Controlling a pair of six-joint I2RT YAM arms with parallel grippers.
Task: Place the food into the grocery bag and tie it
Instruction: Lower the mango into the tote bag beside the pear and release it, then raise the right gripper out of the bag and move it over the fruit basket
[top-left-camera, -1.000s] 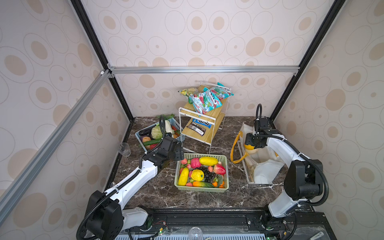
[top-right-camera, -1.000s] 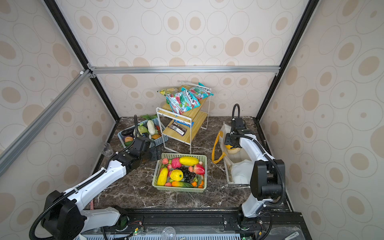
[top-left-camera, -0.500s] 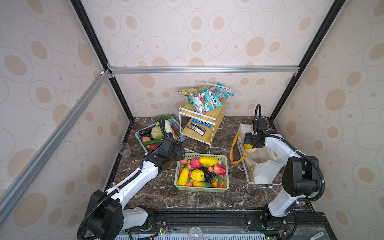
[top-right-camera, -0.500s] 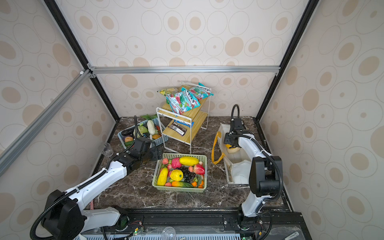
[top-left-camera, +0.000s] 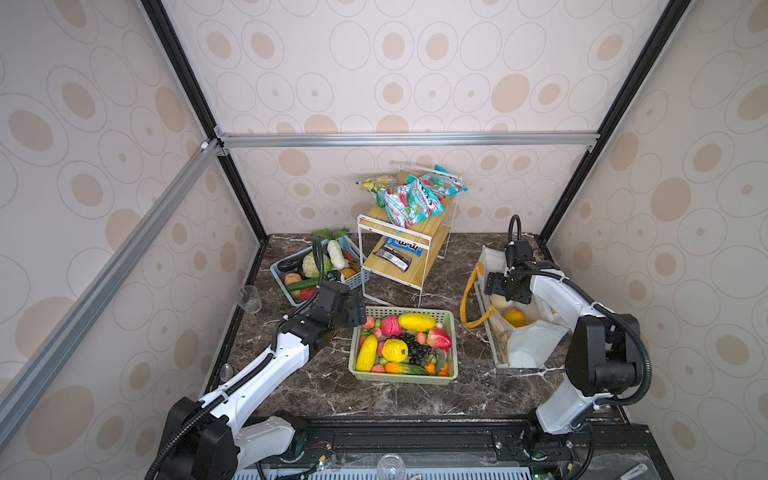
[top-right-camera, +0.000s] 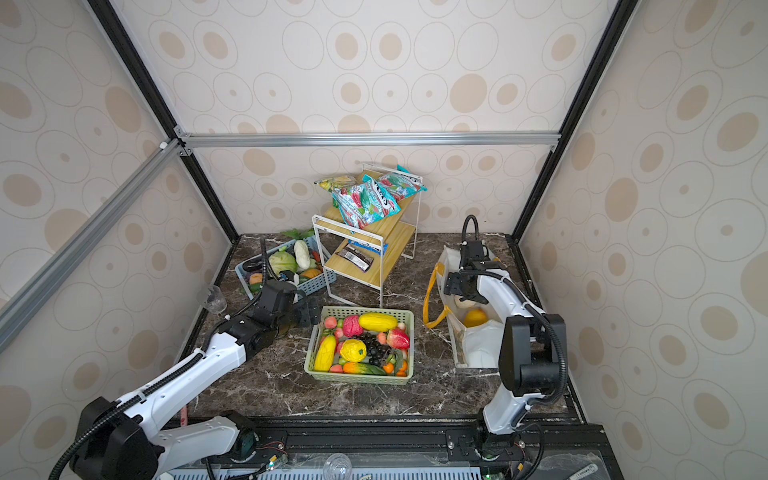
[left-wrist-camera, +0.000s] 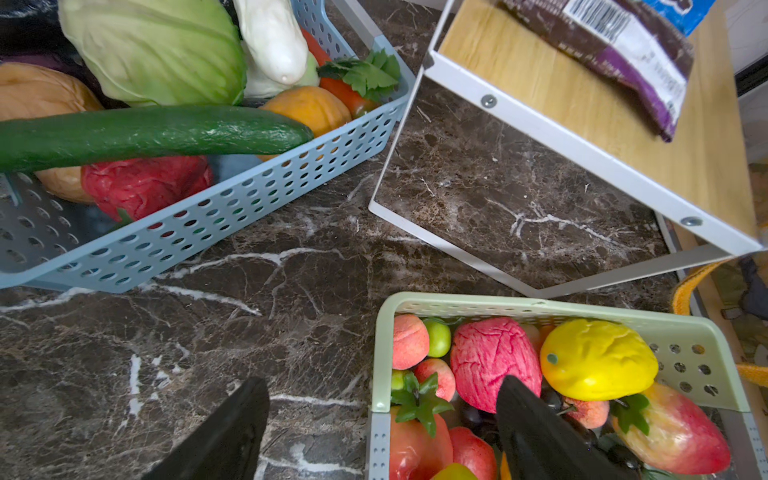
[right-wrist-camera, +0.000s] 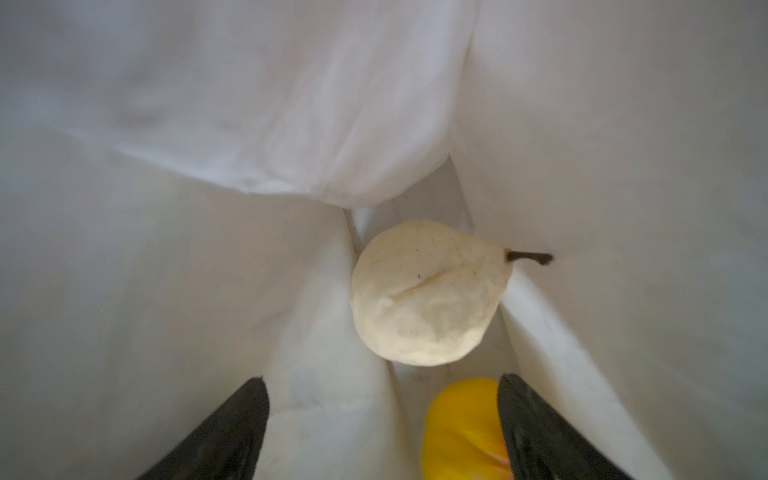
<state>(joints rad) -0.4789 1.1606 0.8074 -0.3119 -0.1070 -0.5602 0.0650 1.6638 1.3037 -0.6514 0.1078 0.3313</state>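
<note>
In a top view the grocery bag (top-left-camera: 530, 347), soft white cloth with a mustard strap handle (top-left-camera: 468, 299), slumps open at the right of the frame on the veined dark marble counter (top-left-camera: 478, 386); the right gripper (right-wrist-camera: 382, 378) hangs in its mouth, black jaws spread apart and empty. Among the limp folds lie a matte cream pear (right-wrist-camera: 428, 295) with a brown stem and a smooth orange fruit (right-wrist-camera: 461, 428). The left gripper (left-wrist-camera: 381, 381), jaws likewise apart and holding nothing, hovers at a corner of the perforated pale-green plastic basket (left-wrist-camera: 540, 305) of wrinkled toy food (left-wrist-camera: 494, 361), left of centre.
</note>
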